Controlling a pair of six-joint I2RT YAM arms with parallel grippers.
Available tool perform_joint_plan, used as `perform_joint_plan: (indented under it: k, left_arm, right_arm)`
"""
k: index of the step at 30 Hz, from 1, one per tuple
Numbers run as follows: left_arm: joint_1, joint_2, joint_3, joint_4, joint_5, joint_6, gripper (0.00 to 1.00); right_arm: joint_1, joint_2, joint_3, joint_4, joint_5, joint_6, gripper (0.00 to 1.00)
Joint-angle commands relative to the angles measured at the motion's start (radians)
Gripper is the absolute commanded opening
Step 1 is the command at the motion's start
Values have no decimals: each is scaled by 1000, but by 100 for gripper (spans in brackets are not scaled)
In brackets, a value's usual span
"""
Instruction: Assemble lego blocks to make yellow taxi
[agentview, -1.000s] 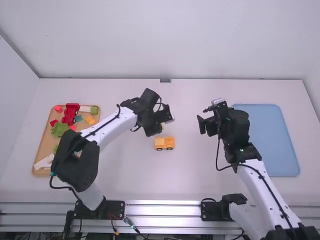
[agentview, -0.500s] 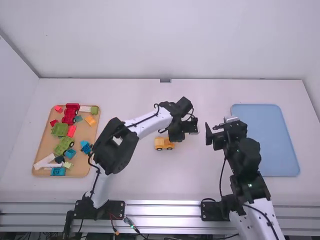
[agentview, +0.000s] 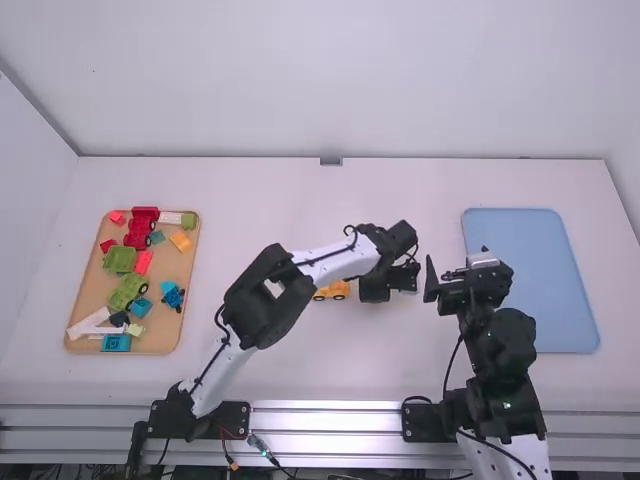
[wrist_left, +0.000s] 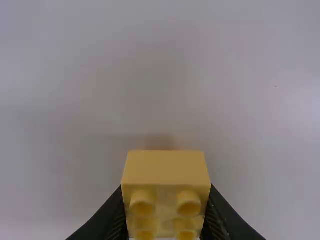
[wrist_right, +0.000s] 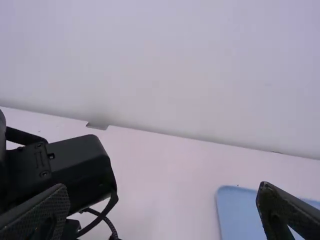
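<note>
In the high view my left gripper (agentview: 404, 280) is over the middle of the table, right of the yellow wheeled base (agentview: 334, 291), which its arm partly covers. The left wrist view has a yellow block (wrist_left: 166, 167) with its studs toward the camera, clamped by my left gripper (wrist_left: 166, 200). My right gripper (agentview: 456, 266) is a short way right of the left one, in front of the blue tray. Seen from its own wrist, my right gripper (wrist_right: 164, 187) has its fingers wide apart and nothing between them.
A tan tray (agentview: 165, 335) with several loose blocks, among them a yellow block (agentview: 180, 241), lies at the left. A blue tray (agentview: 540, 300) lies at the right. The left arm's black wrist (wrist_right: 75, 165) is close by in the right wrist view.
My left gripper has moved right and toward the camera, past the wheeled base. My right gripper has moved right and toward the camera, and its arm has drawn back.
</note>
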Motion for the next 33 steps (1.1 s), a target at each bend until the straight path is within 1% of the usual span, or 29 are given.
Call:
perform_joint_plan:
  k: [1,2,3,4,5,7,8,9,10,13,15,19,23,24,27,29,31,32,33]
  left_arm:
    - [5,8,14,6,-31,10,13]
    - [5,8,14,11,-31,14,26]
    - [5,7,14,14,-30,14,32]
    - [5,7,14,17,-31,14,43]
    - [5,7,14,19,-31,14,50]
    - [5,8,14,26,-28,14,58]
    - [5,8,14,34,-32,14,66]
    - [5,8,14,40,-32,15,79]
    - [7,7,14,41,-31,44,99]
    - [14,-4,14,30,-31,92,99]
    - [27,-32,14,29,-58,92,99]
    - [61,-85,14,29,-47,92,99]
    - [130,-171,13,-7,-22,75,99]
    - [160,-205,13,-31,12,73,99]
    - [203,-256,-4,-45,52,82,99]
    - [244,-327,-63,-2,35,72,99]
    - [256,-357,-100,23,25,65,99]
    - [270,-403,-160,63,22,61,99]
    - [278,-430,-198,87,29,68,99]
  right_arm:
    - [-6,-7,-10,3,-16,0,99]
    - [-6,-7,-10,3,-14,0,99]
    - [-5,-7,-10,3,-15,0,99]
    - [-5,-7,-10,3,-15,0,99]
    - [-5,-7,-10,3,-16,0,99]
    - [-5,-7,-10,2,-15,0,99]
    - [-5,-7,-10,2,-15,0,99]
    - [-5,-7,-10,3,-15,0,99]
    - [-2,-7,-10,3,-15,0,99]
    - [10,-7,-10,3,-15,-3,99]
    - [23,-7,-10,3,-10,-27,99]
    - [33,-7,-10,3,-8,-43,99]
    - [27,-5,-10,6,-13,-46,99]
    - [23,6,-10,16,-19,-46,99]
    - [6,51,-9,52,-85,-74,99]
    - [-18,147,-9,119,-183,-98,100]
    - [-32,198,-9,152,-204,-98,99]
    - [-55,284,0,196,-236,-99,99]
    - [-69,336,15,204,-269,-111,99]
